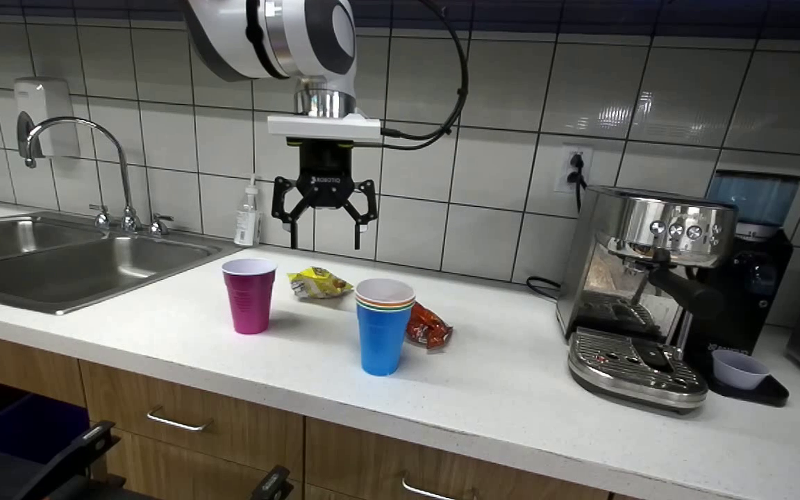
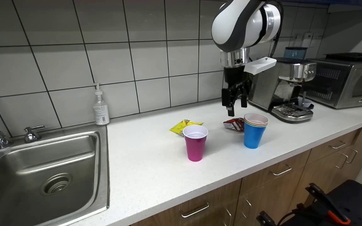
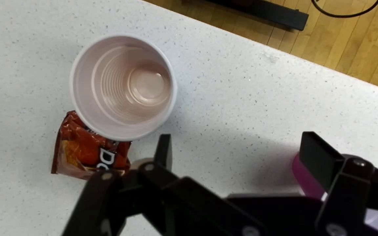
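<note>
The claw (image 1: 325, 239) hangs empty, jaws spread wide, above the bench (image 1: 483, 389). Nesting looks done for the cups (image 1: 385, 287) inside the upright blue cup (image 1: 381, 342); the magenta cup (image 1: 250, 298) stands apart, un-nested.

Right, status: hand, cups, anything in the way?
Hand open, empty, above the counter. Pink cup and blue stack upright, apart. Possibly in the way: red bag close beside the latter, contact unclear.
</note>
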### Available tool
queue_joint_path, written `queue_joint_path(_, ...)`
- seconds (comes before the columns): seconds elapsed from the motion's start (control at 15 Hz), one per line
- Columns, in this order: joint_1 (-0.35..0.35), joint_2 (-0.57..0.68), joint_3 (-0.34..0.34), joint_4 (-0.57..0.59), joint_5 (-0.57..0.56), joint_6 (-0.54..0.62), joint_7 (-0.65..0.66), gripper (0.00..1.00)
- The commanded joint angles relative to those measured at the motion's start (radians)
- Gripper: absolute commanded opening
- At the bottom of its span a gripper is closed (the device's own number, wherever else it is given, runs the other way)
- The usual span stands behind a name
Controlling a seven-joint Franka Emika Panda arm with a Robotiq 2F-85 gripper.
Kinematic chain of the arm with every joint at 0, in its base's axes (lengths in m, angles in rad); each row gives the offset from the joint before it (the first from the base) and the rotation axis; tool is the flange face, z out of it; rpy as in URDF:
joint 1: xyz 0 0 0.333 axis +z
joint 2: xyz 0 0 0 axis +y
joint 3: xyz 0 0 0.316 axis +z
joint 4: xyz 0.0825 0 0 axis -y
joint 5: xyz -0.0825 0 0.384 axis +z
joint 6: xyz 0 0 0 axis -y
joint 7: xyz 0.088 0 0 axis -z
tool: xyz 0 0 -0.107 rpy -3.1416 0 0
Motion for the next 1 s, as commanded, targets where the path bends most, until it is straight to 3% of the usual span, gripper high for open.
queue_joint_path(0.0,0.016,-0.054,0.022,-0.042,0.003,0.008,-0.026,1.00)
queue_joint_path(0.93,0.077,-0.044,0.065,-0.059,0.029,0.040,0.151,1.00)
